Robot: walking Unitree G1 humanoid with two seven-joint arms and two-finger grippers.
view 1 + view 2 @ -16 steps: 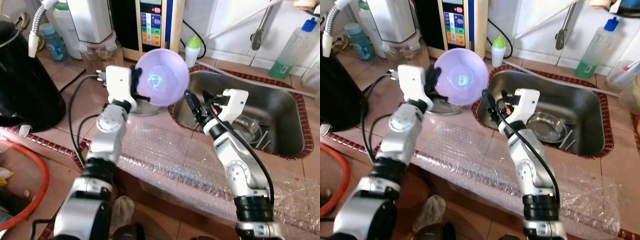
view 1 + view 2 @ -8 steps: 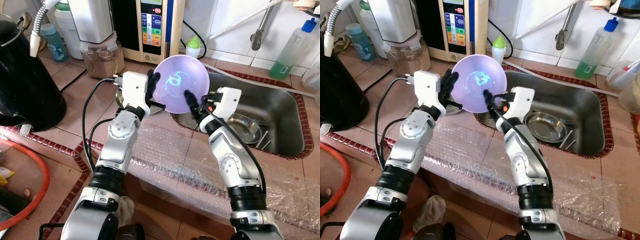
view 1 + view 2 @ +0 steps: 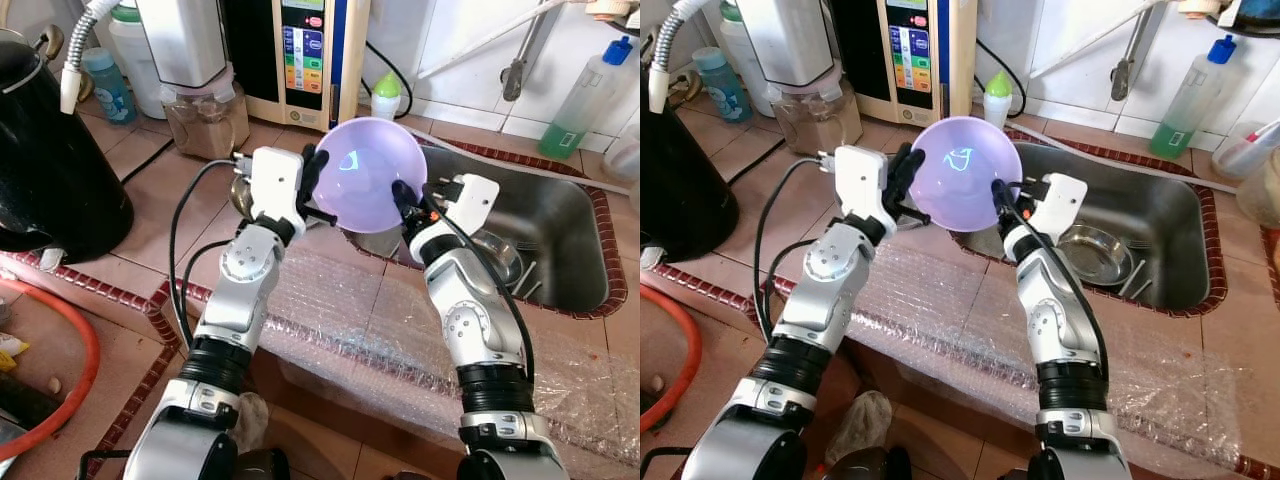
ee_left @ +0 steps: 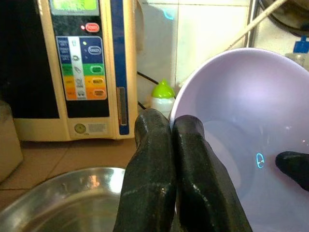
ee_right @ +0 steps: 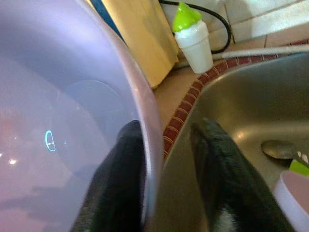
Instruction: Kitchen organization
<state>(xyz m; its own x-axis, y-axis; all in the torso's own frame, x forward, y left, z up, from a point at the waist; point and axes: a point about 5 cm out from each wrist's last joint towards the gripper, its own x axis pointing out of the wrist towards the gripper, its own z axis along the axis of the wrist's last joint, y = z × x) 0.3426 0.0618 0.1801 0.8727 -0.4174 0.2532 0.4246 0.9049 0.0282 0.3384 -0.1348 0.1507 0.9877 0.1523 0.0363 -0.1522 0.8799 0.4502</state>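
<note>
We had one pale purple bowl (image 3: 370, 173) up in the air over the near-left corner of the sink (image 3: 560, 235), tilted so its empty inside faced the camera. Both of our hands were on it: the left hand (image 3: 312, 180) was pinched tight on the left rim, fingers (image 4: 164, 179) pressed together in the left wrist view. The right hand (image 3: 408, 205) straddled the right rim, one finger inside the bowl and one outside, still a bit apart, so not really clamped.

Container count around the worktop (image 3: 150, 190): one steel bowl (image 3: 1095, 252) sitting in the sink with nothing visible in it, one clear jar (image 3: 205, 125) with brownish stuff under the white appliance (image 3: 185, 40), one small white bottle with a green cap (image 3: 386, 96) by the wall, one tall bottle of green liquid (image 3: 585, 95) behind the sink, and one blue-capped bottle (image 3: 105, 85) at the far left. One black kettle (image 3: 50, 170) sat on the left. A single sheet of bubble wrap (image 3: 340, 320) lay along the front edge.
</note>
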